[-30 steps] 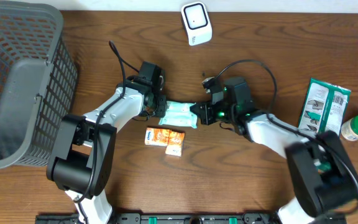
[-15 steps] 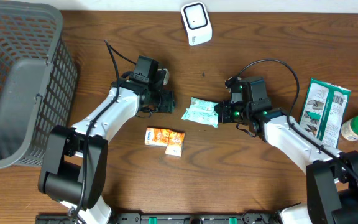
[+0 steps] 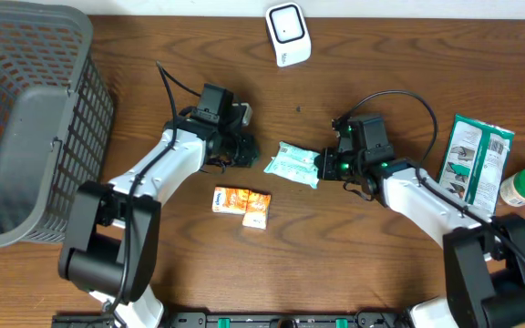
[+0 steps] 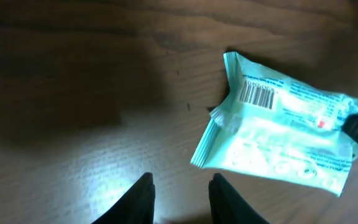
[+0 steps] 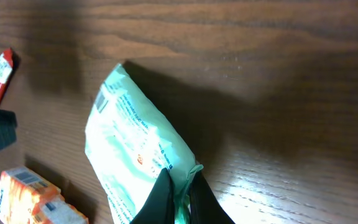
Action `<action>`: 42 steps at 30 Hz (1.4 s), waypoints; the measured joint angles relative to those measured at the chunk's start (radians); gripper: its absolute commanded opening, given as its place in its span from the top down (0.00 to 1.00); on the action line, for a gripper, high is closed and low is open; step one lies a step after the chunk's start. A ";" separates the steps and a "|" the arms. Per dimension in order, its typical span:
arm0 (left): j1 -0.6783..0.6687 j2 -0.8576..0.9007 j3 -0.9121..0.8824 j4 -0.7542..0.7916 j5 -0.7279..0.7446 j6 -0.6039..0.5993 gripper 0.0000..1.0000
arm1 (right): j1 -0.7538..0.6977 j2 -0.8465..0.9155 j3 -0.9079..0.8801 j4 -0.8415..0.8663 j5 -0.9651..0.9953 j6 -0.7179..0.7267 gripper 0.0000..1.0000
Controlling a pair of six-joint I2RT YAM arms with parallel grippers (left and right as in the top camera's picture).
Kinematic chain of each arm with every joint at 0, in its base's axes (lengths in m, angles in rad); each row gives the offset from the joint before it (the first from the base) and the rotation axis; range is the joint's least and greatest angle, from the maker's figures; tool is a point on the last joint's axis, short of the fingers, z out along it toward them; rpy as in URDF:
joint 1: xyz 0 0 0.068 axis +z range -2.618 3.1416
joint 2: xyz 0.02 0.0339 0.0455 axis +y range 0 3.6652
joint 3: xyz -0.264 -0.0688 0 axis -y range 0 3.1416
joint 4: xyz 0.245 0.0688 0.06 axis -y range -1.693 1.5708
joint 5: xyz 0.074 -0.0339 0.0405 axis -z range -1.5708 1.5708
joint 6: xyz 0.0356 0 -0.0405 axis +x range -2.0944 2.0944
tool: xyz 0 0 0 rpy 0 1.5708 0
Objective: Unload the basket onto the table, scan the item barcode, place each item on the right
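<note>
Print on the teal packet point(image 4: 278, 134) is unreadably blurred.

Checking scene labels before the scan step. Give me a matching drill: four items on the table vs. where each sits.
1 mint-green plastic packet
2 white rounded device
3 grey plastic mesh basket
4 orange cardboard boxes

A robot's far left
B pinched by right gripper
C far table edge, centre
D loose, near side of packet

Pairs: 1-B, 2-C, 3-A, 4-D
</note>
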 measured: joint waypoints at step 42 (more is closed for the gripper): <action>-0.016 0.131 0.005 0.111 0.023 0.022 0.70 | -0.172 0.252 0.140 -0.034 -0.458 -0.541 0.31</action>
